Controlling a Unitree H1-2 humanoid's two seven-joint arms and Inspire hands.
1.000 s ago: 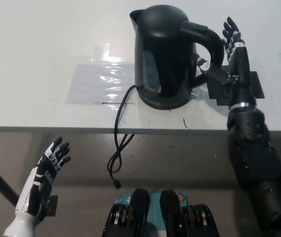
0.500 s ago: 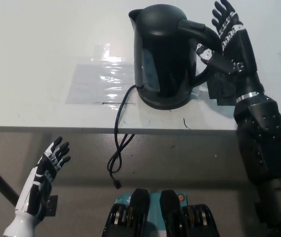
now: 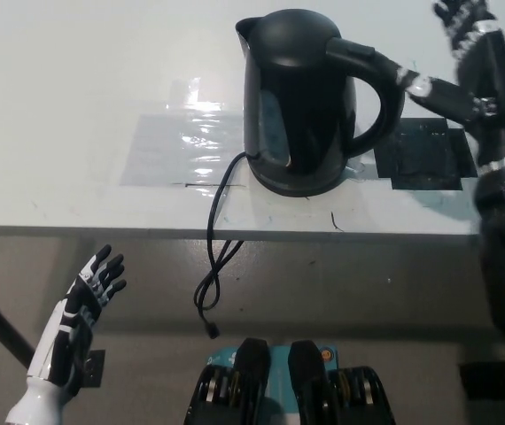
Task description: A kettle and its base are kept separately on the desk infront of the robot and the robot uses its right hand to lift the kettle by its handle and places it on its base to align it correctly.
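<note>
White bench (image 3: 75, 115) fills the upper part of your head view, with grey floor (image 3: 341, 292) below its front edge. You see the black kettle (image 3: 301, 97) standing upright near the middle of the bench, seated on its round base (image 3: 295, 184), spout toward picture left and handle (image 3: 378, 88) toward picture right. A black cord (image 3: 214, 239) runs from the base over the bench edge and hangs down short of the floor. Clear shiny tape (image 3: 177, 142) lies flat to the left of the kettle, and a dark taped patch (image 3: 425, 155) lies to its right.

Your black right hand (image 3: 470, 62) is raised at the upper right, just beside the handle; its fingers (image 3: 458, 18) are spread and hold nothing, though one tip reaches close to the handle's top and you cannot tell if it touches. The uppermost fingertips are cut off by the picture's top edge.

Your white left hand (image 3: 89, 297) rests at the lower left, below bench level, fingers apart and empty.

No brand or writing can be read on the kettle
</note>
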